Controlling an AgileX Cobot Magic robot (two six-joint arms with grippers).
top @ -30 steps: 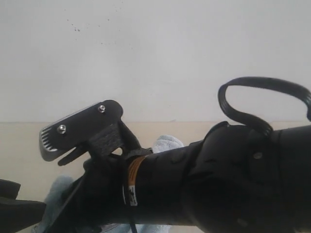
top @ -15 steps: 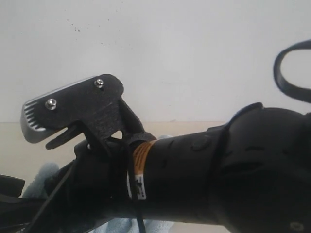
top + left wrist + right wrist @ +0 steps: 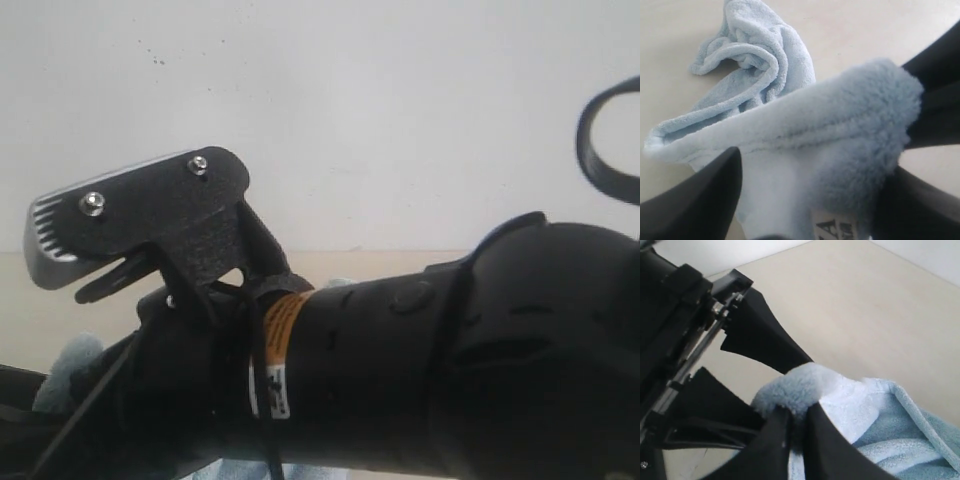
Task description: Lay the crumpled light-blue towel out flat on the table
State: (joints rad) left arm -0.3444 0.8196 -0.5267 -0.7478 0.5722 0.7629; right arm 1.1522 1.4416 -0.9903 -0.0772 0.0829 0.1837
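Exterior view, towel: only pale-blue scraps of the towel [image 3: 62, 368] showed at lower left, behind a dark arm [image 3: 450, 370]. The surface [image 3: 18, 318] ran as a beige band beneath the wall.
Left wrist view, left jaws: wide apart, straddling a raised towel fold at frame centre. White label [image 3: 832, 227] at the bottom edge. Crumpled remainder on the surface at upper left.
Right wrist view, right jaws: narrow, pinching the fold's crest at lower centre.
Step, judged: second grip.
Method, advised: close the left jaws fully on the hem beside the pinch. Then separate both grips low and evenly, so the cloth unrolls rather than drags.
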